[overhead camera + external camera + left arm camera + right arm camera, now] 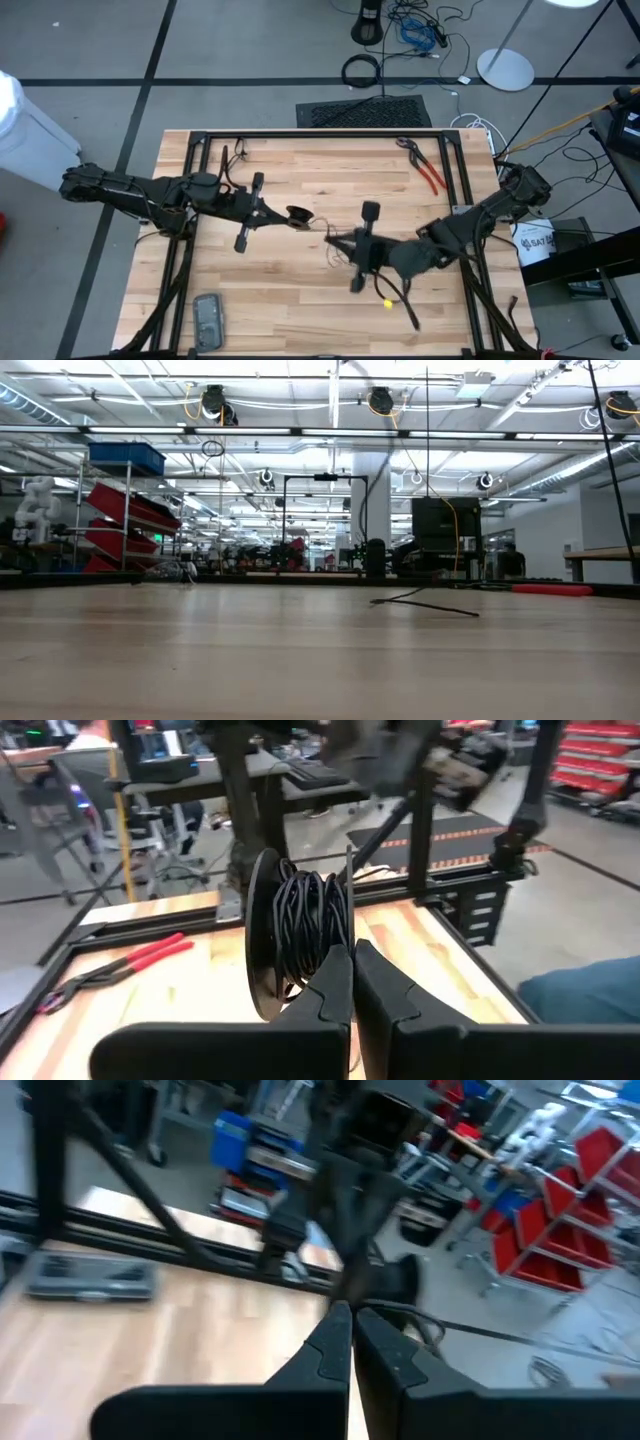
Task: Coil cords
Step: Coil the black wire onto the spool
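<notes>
**Bystanders on and around the workbench**

Red-handled pliers (427,169) lie on the wooden table (300,300) near its far right corner, jaws toward the back edge. A flat grey case (208,322) sits near the front left corner. A small yellow object (388,304) hangs on the right arm's cable toward the front, right of centre. Beyond the table, on the floor, lie a black ribbed mat (364,112), a thick black cable ring (361,70) and a round white lamp base (505,68). Red bins (125,525) fill shelving in the room behind.
</notes>
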Tool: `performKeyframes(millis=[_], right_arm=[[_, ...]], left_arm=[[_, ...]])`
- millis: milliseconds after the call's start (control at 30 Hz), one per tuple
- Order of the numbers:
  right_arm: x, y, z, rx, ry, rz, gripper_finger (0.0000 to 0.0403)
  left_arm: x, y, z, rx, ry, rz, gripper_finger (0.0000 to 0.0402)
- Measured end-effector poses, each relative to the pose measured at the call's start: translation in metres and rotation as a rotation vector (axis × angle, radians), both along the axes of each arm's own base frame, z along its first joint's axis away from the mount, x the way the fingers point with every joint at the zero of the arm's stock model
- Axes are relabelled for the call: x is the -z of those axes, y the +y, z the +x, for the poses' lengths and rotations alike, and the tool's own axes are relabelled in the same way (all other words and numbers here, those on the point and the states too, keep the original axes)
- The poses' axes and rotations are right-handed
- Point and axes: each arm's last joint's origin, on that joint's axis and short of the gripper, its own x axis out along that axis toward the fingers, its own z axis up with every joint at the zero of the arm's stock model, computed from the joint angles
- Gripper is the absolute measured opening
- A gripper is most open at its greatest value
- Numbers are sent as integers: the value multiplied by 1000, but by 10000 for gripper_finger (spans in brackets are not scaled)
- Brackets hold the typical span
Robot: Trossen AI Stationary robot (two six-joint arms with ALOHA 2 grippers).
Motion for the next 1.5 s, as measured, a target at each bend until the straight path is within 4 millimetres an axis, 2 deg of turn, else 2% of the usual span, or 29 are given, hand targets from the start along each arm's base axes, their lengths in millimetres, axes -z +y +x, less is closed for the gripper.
performKeyframes(millis=[200,400,800,1000,1300,1500], right_arm=[[-1,-28,15,19,5,-42,0],[-10,-42,24,8,-51,-106,0],[-21,-50,28,-30,-109,-179,0],[-27,-49,28,-117,-130,-173,0],[-28,-61,35,-340,-159,-112,0],[-22,-62,46,-455,-183,-120,0]], left_arm=[[-1,-2,0,62,-7,-10,2],[0,-2,0,62,-1,-8,2],[7,-2,-2,78,73,-2,2],[5,-5,0,179,50,-14,2],[5,-12,16,334,-46,3,2],[14,-13,31,345,-52,30,2]])
